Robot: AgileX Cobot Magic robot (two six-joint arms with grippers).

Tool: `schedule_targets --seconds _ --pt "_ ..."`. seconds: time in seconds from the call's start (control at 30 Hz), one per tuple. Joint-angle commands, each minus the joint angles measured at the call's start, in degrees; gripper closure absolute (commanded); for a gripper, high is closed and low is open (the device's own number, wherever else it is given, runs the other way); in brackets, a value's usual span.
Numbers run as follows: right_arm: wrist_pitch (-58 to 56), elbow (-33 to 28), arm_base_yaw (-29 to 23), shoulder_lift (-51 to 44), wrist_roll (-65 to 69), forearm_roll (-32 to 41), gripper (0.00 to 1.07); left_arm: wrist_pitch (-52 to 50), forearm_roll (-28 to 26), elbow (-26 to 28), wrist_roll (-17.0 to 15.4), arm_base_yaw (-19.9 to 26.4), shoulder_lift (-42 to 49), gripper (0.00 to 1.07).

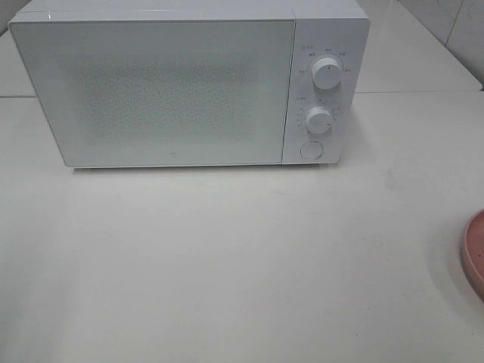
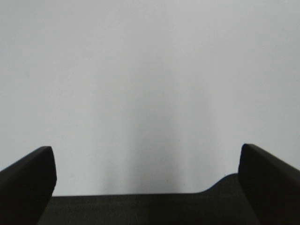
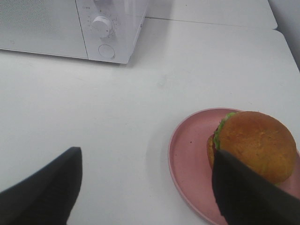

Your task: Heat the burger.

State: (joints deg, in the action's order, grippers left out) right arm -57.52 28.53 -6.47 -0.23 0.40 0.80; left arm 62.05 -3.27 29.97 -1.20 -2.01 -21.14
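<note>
Nearest the right claw [image 3: 145, 187], whose jaws stand wide apart and empty, the burger [image 3: 255, 145] sits on a pink plate [image 3: 187, 159] at the worktop's [image 1: 227, 265] right edge — one finger already overlaps the bun in the wrist view, so a careless close could topple the stack or nudge the plate off. The left claw [image 2: 147, 178] also hangs fully open, holding nothing. Farther back, the microwave [image 1: 174, 91] is shut — a closed door would block any delivery.

Bare table [image 1: 227, 265] before the shut microwave [image 1: 151, 91]; pink plate [image 1: 475, 253] at right edge
</note>
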Motion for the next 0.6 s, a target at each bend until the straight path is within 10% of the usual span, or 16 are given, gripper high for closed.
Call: schedule_targets --seconds 0.03,0.6 --pt "0.6 0.0 0.3 -1.5 -0.4 0.1 0.34 -0.6 -0.2 -0.2 -0.3 0.3 9.4 0.09" --pt "0.6 0.0 0.3 -1.5 -0.4 0.1 0.34 -0.6 -0.2 -0.2 -0.2 5.2 22.7 0.09"
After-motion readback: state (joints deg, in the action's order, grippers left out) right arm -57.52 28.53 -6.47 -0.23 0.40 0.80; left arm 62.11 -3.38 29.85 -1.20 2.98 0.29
